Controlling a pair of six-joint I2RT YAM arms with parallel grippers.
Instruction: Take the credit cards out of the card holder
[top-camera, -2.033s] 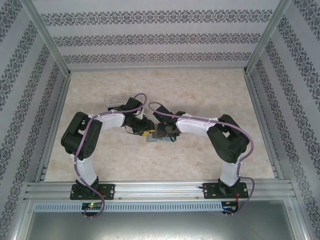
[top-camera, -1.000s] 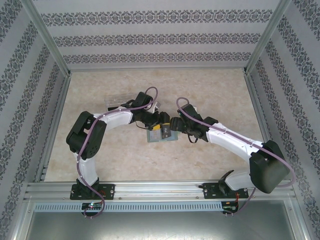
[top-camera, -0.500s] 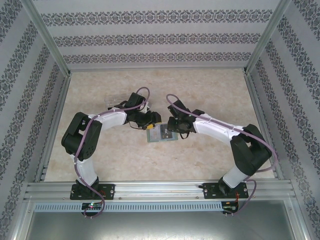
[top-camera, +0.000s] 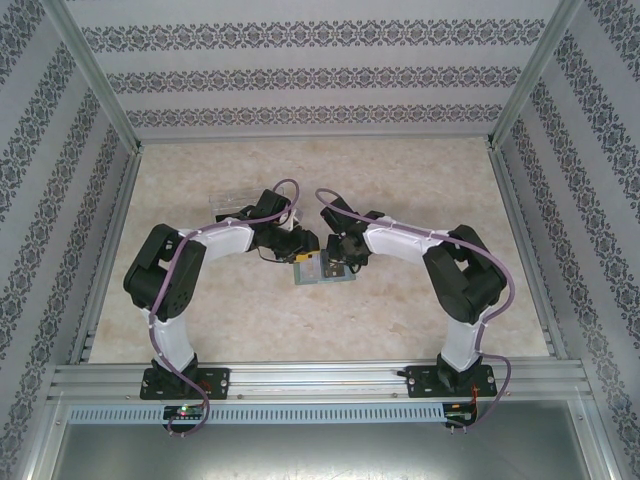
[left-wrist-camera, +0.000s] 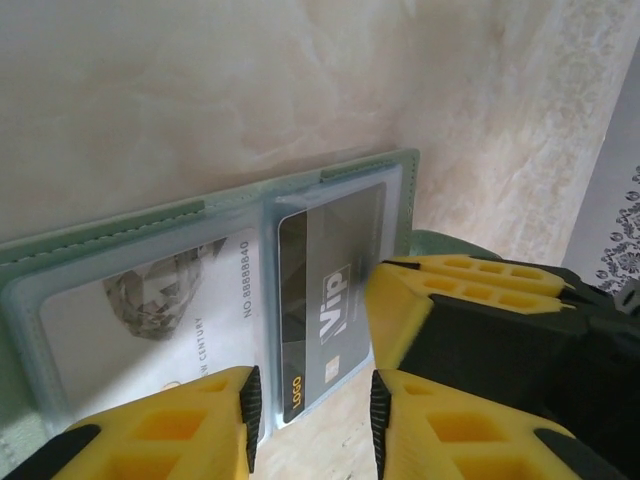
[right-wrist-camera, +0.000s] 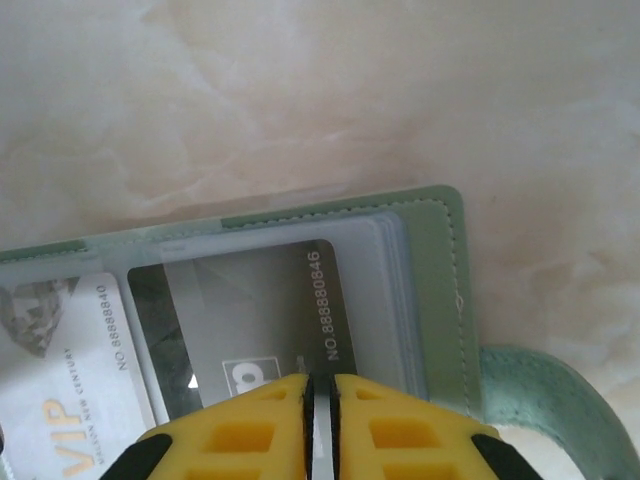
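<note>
Card holder (right-wrist-camera: 440, 290) soft, stitched, sage-green, glossy rectangular black card (right-wrist-camera: 330, 300)

a beige marbled table (top-camera: 420, 320) carries the open sage-green card holder (top-camera: 336, 277) and a clear tray (top-camera: 231, 204).

From above, the right claw (top-camera: 334, 262) covers part of the card holder (top-camera: 320, 277), its cards too small to read. Closer, its fingers (right-wrist-camera: 240, 428) hide the black card's (right-wrist-camera: 250, 300) near edge; the whitish card (right-wrist-camera: 60, 360) runs off-frame.
</note>
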